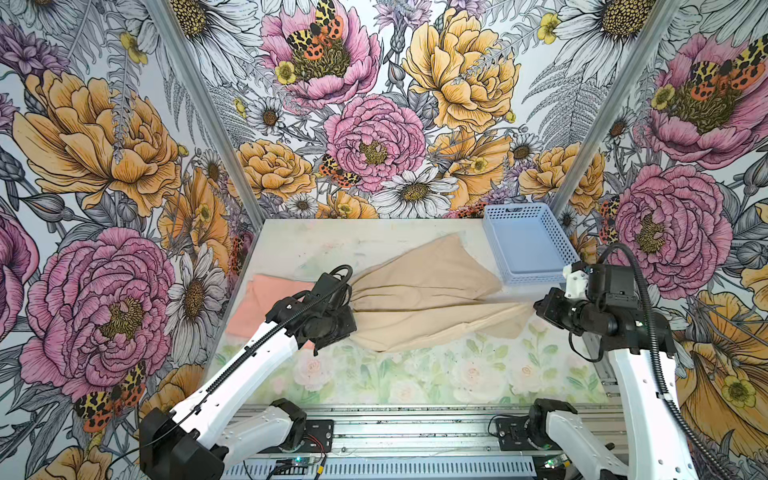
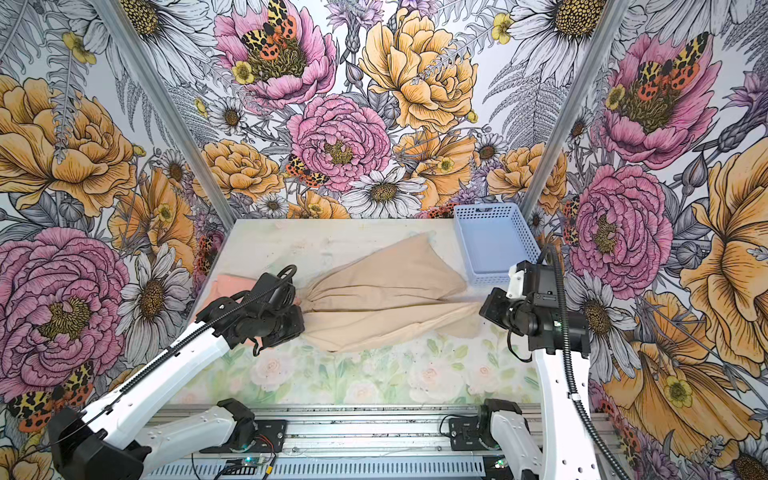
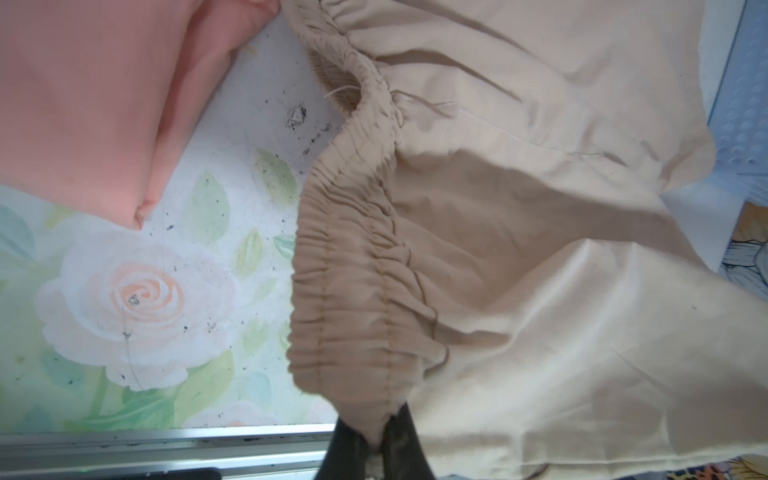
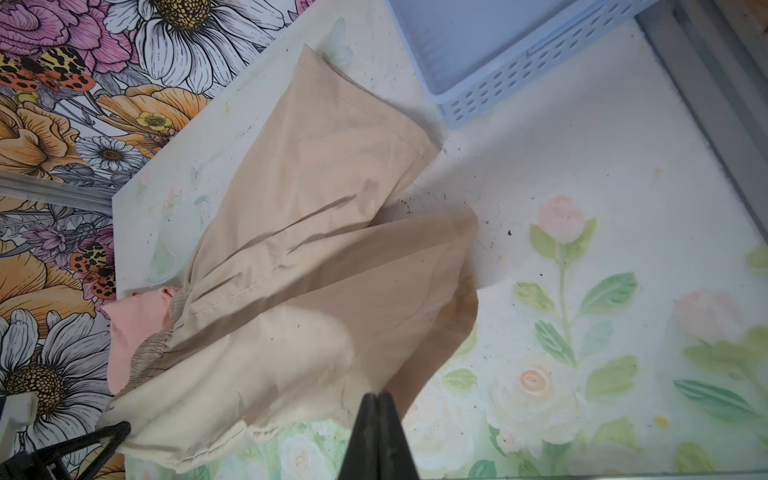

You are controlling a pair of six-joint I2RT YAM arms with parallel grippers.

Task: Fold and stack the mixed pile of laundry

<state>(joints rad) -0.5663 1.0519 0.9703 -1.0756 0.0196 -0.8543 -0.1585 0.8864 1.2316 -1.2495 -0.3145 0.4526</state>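
Note:
The beige-tan garment stretches across the middle of the table, its two legs fanning toward the right. My left gripper is shut on its gathered elastic waistband. My right gripper is shut and empty near the hem of the nearer leg, which hangs slightly off the table and casts a shadow. The peach-pink T-shirt lies flat at the left, partly behind my left arm, and its graphic is hidden.
A light blue perforated basket stands empty at the back right, close to the far leg's hem. The floral table mat is bare along the front. An aluminium rail carries both arm bases at the front edge.

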